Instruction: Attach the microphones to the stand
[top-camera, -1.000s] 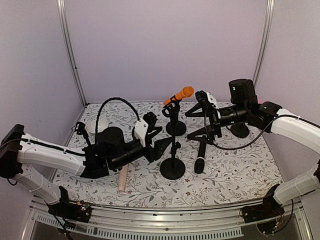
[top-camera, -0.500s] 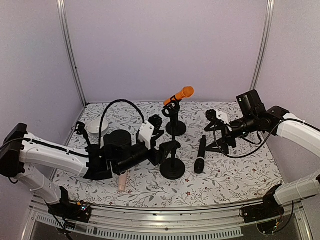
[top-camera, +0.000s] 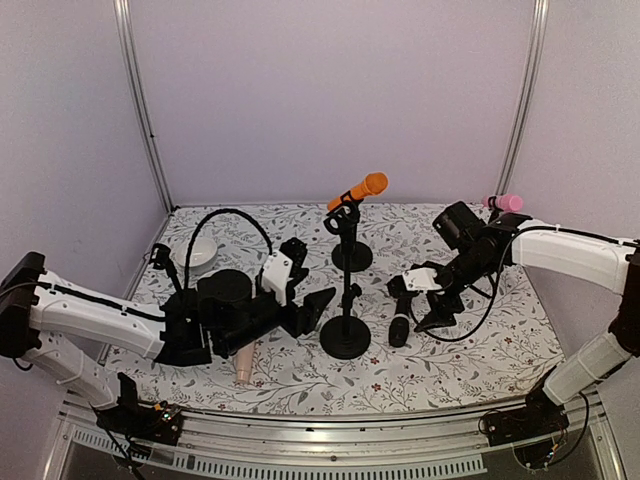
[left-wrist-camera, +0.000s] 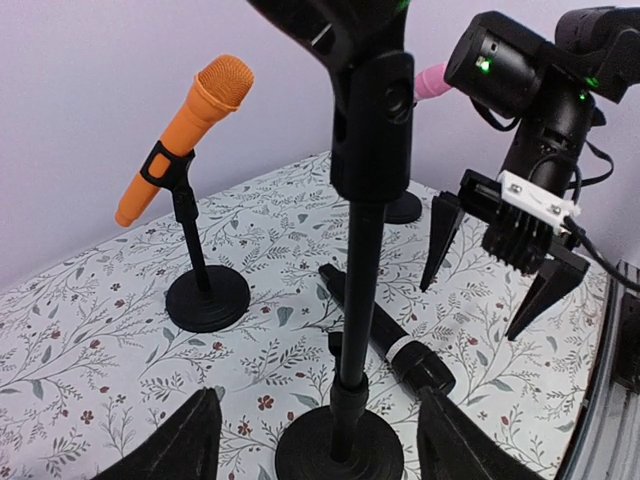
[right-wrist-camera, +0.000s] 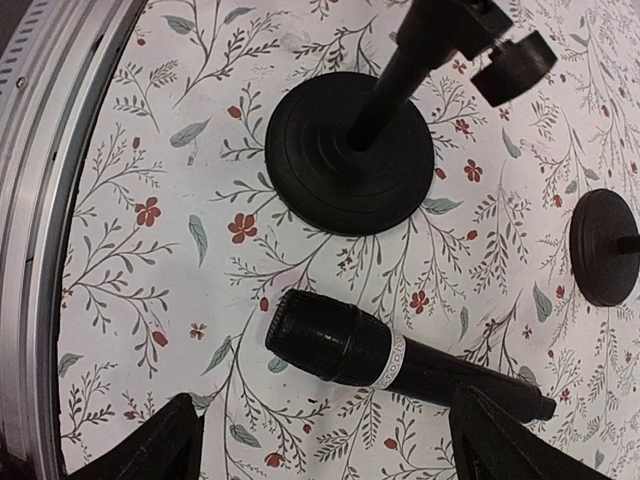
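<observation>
**A:** How are the left jaws set?

**B:** The left gripper (top-camera: 308, 276) is seen open, with its fingers spread well apart, and nothing is gripped. In the wrist view the pole of the near stand (left-wrist-camera: 358, 300) is framed upright between the two fingertips, just ahead of them. It is touched by neither.

**A:** And the right jaws?

**B:** The right gripper (right-wrist-camera: 335, 440) is likewise spread wide and nothing is gripped. The black mic (right-wrist-camera: 390, 360) is laid flat on the table (right-wrist-camera: 150, 150), just ahead of the jaws and across the gap between them. Its head is turned toward the left-hand finger of the wrist view. No contact is seen.

**A:** Where are the other mics found?

**B:** The orange mic (top-camera: 358, 190) is clipped at a tilt in the far stand (top-camera: 351, 245), well beyond the left jaws and past the near stand. The pink mic (top-camera: 503, 202) is seen behind the right arm, well behind the right jaws, and what carries it is hidden. The beige mic (top-camera: 244, 362) is laid on the table under the left arm, behind the left jaws, and only its lower part is shown.
</observation>
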